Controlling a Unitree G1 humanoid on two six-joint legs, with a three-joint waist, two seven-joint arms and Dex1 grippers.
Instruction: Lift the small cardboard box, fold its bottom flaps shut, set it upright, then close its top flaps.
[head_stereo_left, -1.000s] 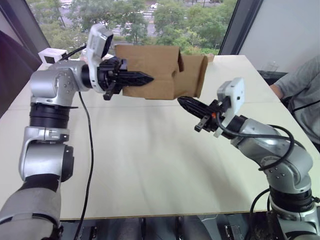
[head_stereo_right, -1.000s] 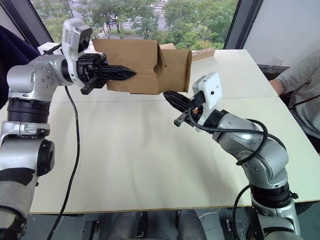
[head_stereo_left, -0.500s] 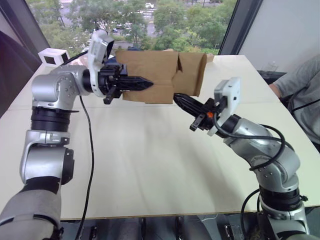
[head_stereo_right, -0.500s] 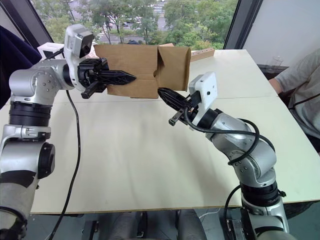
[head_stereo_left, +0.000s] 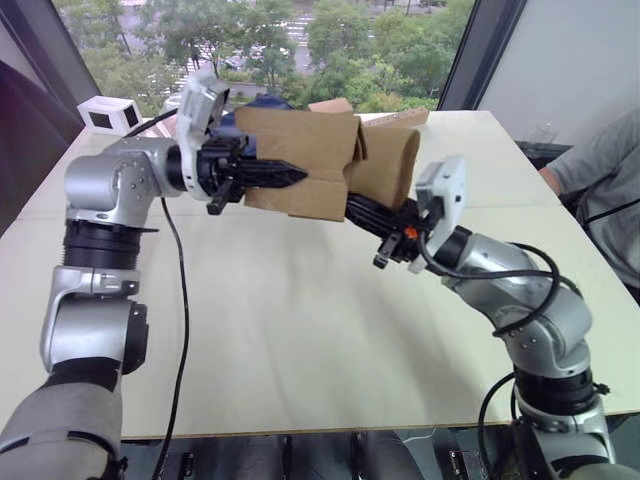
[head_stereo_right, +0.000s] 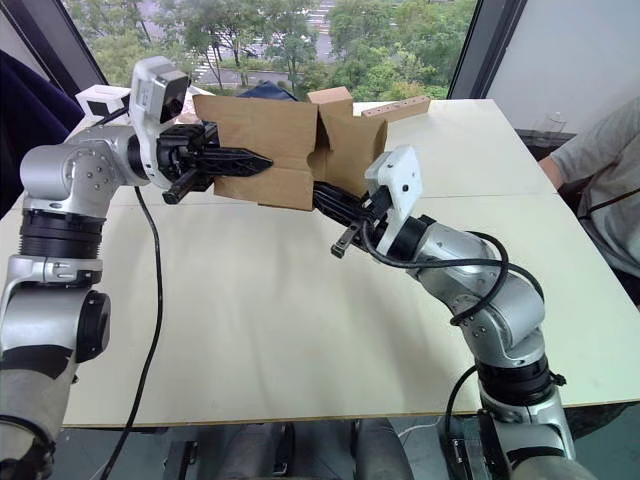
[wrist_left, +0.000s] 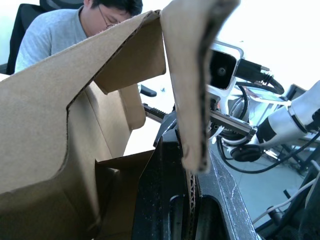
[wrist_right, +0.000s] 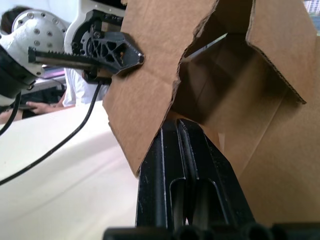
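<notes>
A: Wide pale surface (head_stereo_left: 300, 330) across the whole lower frame, bare under the arms. Small cardboard box (head_stereo_left: 300, 160) held aloft at upper centre, well clear of it, open end turned to frame right.

B: Changed from a second ago?

A: Box tipped lower on its right side. Right gripper (head_stereo_right: 325, 200) shifted slightly left against the open end, fingers shut together and empty, tips pressed to the lower of the bottom flaps (head_stereo_left: 385, 165). Flaps still splayed, not yet flat.

B: Meaning?

A: Bottom fold begun, likely early; standing upright and top flaps all still ahead.

B: Left side?

A: Left gripper (head_stereo_left: 290, 177) at upper left, fingers clamped shut on the near wall, one inside, one outside.

B: Edges, room?

A: Ragged flap edge just above the right fingers in the wrist view; side flaps still jutting, likely to snag. Plenty of open air below and toward the near edge; small brown box (head_stereo_left: 330, 105) and tan block (head_stereo_right: 395, 107) behind, near; person's sleeve (head_stereo_left: 600, 180) at far right, well apart.
</notes>
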